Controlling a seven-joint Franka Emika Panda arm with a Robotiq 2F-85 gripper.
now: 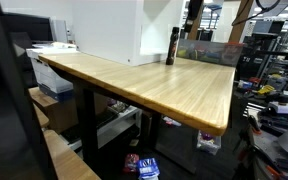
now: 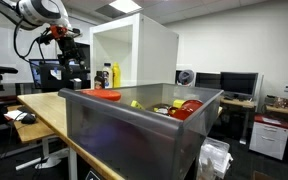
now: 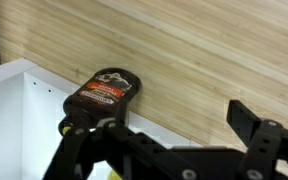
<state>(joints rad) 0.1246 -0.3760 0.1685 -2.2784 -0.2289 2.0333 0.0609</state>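
A dark sauce bottle [image 3: 102, 95] with an orange-red label stands upright on the wooden table [image 3: 214, 50], close against the white box [image 3: 19, 110]. An exterior view shows the same bottle [image 1: 171, 45] at the far end of the table, beside the box's corner. My gripper [image 3: 169, 140] hovers a little to one side of it, open, with nothing between its fingers. One black finger [image 3: 259, 125] shows on the right of the wrist view. The bottle stands free of it. In an exterior view the gripper [image 1: 192, 15] hangs to one side of the bottle's top.
A tall open-fronted white box [image 2: 134, 50] stands at the back of the table. A grey bin [image 2: 134, 130] holding several coloured items fills the foreground of an exterior view. A yellow bottle [image 2: 114, 74] stands near the box. Monitors, shelves and clutter ring the table [image 1: 154, 85].
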